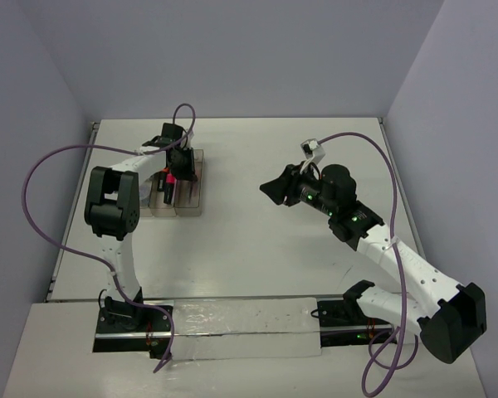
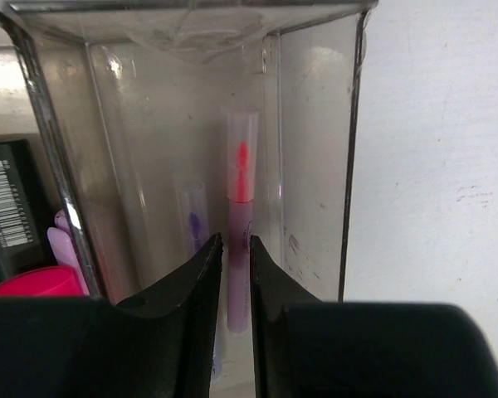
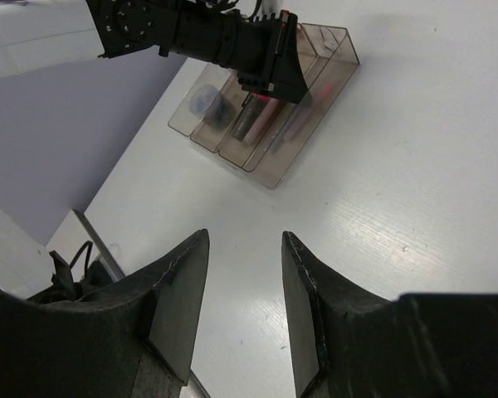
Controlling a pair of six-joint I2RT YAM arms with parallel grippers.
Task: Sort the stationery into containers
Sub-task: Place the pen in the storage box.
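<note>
The left pincer (image 2: 235,242) hung over the clear tray (image 2: 315,166), its jaws a narrow slit apart. A pink pen (image 2: 241,166) lay lengthwise in the middle compartment, running straight through that slit, and whether the fingers (image 2: 206,278) were pinching it I cannot tell. A purple pen (image 2: 192,220) lay just beside it, while the right pincer (image 3: 245,249) hung partly open over the desk (image 1: 257,249), well apart from the tray.

Left arm (image 1: 123,253) and right arm (image 1: 402,257) show white links, black joints (green lights dot the right's); a purple cable (image 1: 31,195) loops at nine o'clock.
</note>
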